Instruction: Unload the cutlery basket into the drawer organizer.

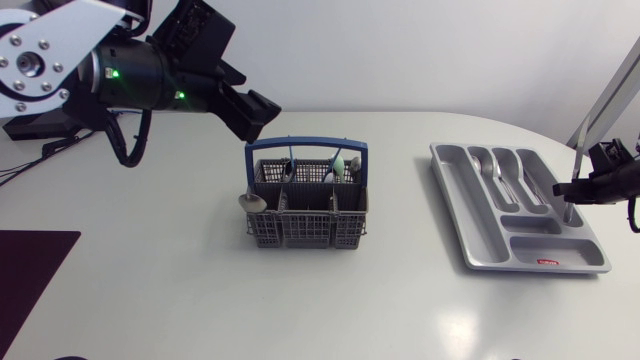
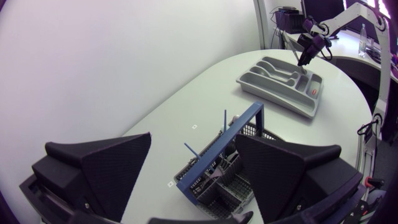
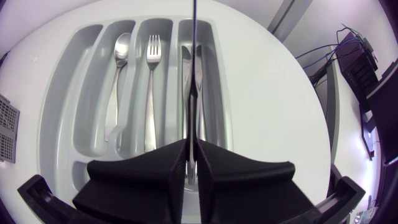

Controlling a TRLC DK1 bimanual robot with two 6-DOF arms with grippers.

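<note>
Left tool (image 1: 258, 115) spread, empty, cutlery basket (image 1: 305, 205) below and just ahead, not yet emptied; right tool (image 3: 191, 146) pinching knife (image 3: 194, 18) upright over drawer organizer (image 1: 470, 215), knife slot directly beneath; risk of toppling across divider if released without lowering and laying flat.

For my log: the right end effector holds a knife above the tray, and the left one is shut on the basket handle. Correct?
No: the left wrist view shows the left end effector open, clear of the basket handle. The right end effector does hold a knife above the tray.
</note>
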